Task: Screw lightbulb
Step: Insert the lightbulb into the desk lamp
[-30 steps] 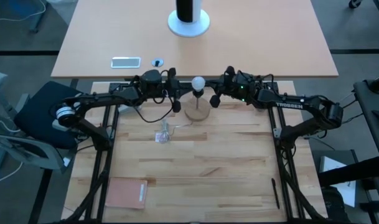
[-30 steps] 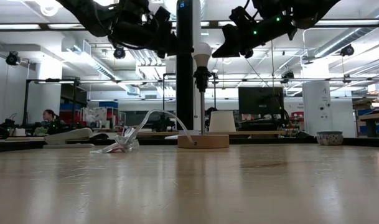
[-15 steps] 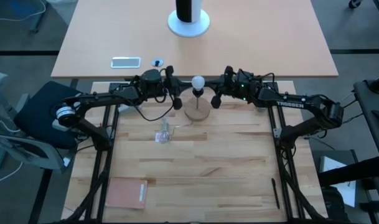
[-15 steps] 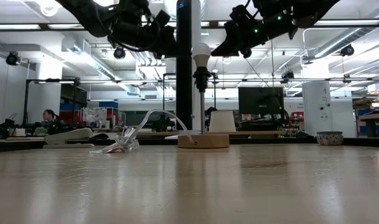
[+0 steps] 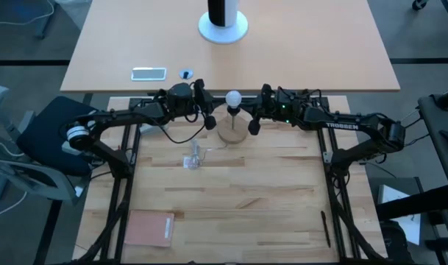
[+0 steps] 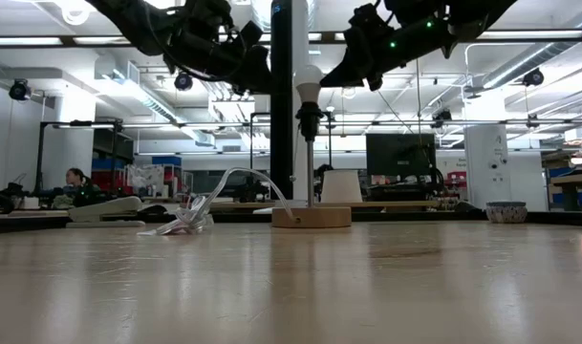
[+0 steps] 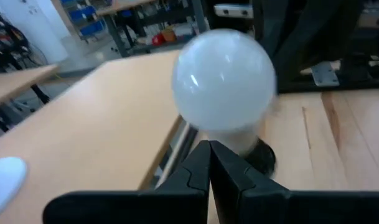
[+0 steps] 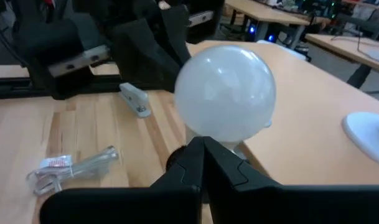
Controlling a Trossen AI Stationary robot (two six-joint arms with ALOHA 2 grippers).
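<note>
Where socket ends, lightbulb: frosted, round, smooth.

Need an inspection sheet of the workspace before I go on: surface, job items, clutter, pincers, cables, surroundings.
Surface: wooden table, bare in the middle.
Job's things: bulb upright atop the socket stem on its wooden base.
Clutter: clear wrapper left of the base; brown pad at the near left corner.
Pincers: left pincer and right pincer both shut, flanking the bulb, holding nothing.
Cables: thin cord arching from the base toward the wrapper.
Surroundings: second table behind with a white stand and a phone; a person seated far off.
</note>
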